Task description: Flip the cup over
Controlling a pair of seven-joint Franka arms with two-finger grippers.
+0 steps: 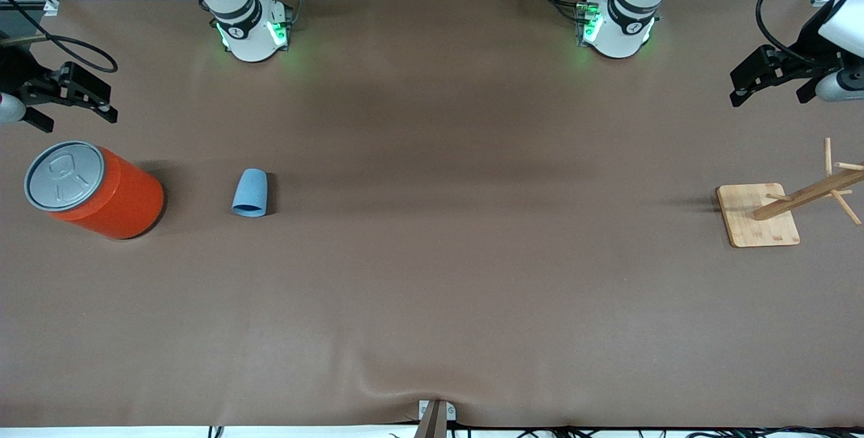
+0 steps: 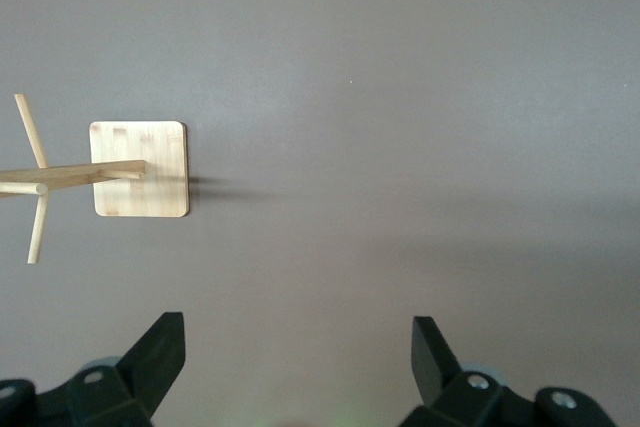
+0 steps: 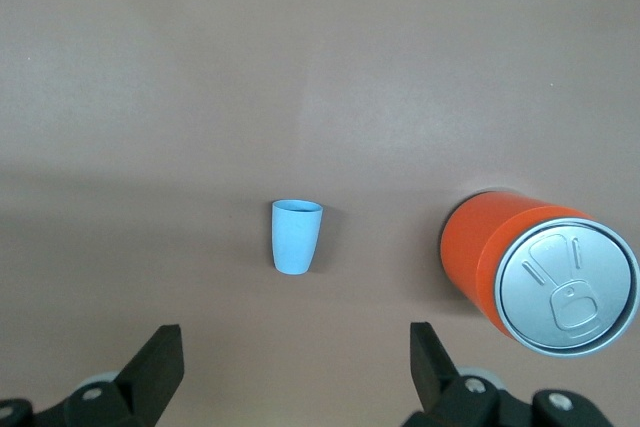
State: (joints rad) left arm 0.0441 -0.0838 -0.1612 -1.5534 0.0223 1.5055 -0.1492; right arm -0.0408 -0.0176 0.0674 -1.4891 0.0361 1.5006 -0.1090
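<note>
While both arms wait | blue cup [image 1: 250, 192] on its side beside orange can [image 1: 94, 188], well clear of right gripper [image 1: 71, 97]'s wide-open, empty fingers [image 3: 158, 367] | left gripper [image 1: 769, 77] spread wide too, empty, near wooden rack [image 1: 759, 215]

A brown matte sheet [image 1: 432, 276] is spread over the whole table, with a slight wrinkle at the edge nearest the front camera. Three things are carried on it. An orange can [image 1: 101, 192] with a grey pull-tab lid is stood at the right arm's end. The light-blue cup [image 1: 250, 192] is set beside it, apart from it, toward the table's middle. A wooden peg stand [image 1: 757, 214] on a square base is placed at the left arm's end.
</note>
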